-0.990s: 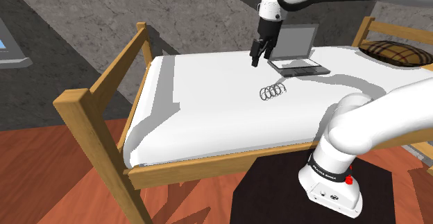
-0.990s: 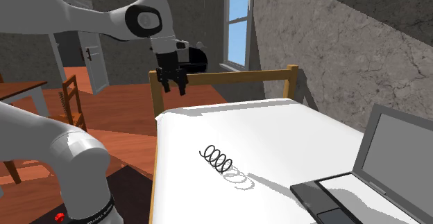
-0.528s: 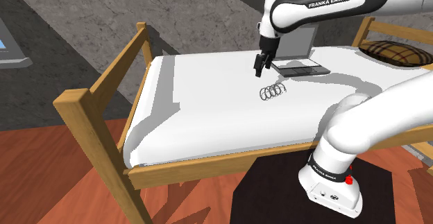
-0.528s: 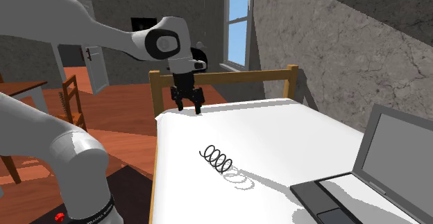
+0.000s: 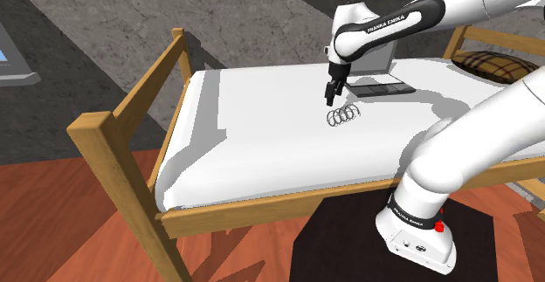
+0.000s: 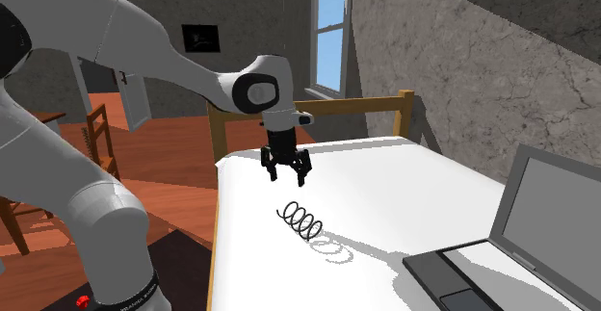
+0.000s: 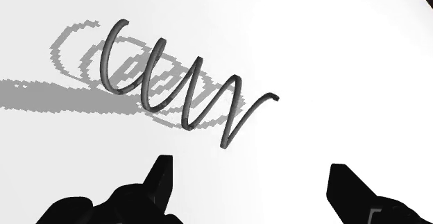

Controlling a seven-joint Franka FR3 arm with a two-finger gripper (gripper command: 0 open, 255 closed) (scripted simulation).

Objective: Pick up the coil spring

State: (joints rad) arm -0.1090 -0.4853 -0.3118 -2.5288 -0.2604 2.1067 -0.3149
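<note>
Shoulder view: within 1 second the hand [image 5: 330, 95], fingers apart and empty, has dropped to just above the coil spring [image 5: 342, 115], which lies on the bed [image 5: 262, 141] near the laptop [image 5: 382, 86]; a grasp looks close.

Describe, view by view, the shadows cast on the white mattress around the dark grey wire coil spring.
Shoulder view: a grey shadow band crosses the white mattress past the open grey laptop, near the dark grey wire coil spring. Second exterior view: the spring's pale looped shadow lies on its laptop side. Wrist view: looped shadow beyond the spring, plus a flat grey streak.
</note>
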